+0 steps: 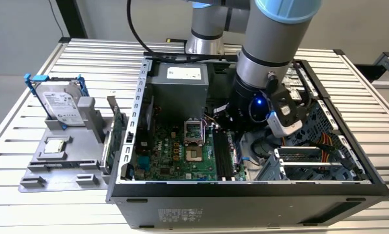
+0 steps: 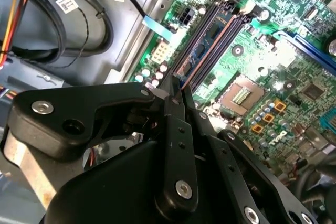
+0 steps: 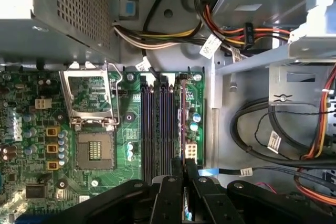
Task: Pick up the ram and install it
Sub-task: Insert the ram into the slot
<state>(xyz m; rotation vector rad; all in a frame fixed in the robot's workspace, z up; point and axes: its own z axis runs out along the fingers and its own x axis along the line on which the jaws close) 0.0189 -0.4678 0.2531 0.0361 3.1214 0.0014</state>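
Exterior view: the arm reaches into the open case [image 1: 142, 122] above the motherboard [image 1: 175, 151]. Both wrist views: the pincer [image 2: 176, 90] is pinched on the ram [image 2: 207, 43] over its slot; a tilted stick could jam

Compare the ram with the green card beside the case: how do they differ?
Size: the ram is a narrow stick; the green card is broader.
Place: the ram is inside the case, along the motherboard slots; the green card stands on edge outside, on the grey holder.
Contact: the gripper is shut on the ram; the green card is untouched by it.
Both are circuit boards.
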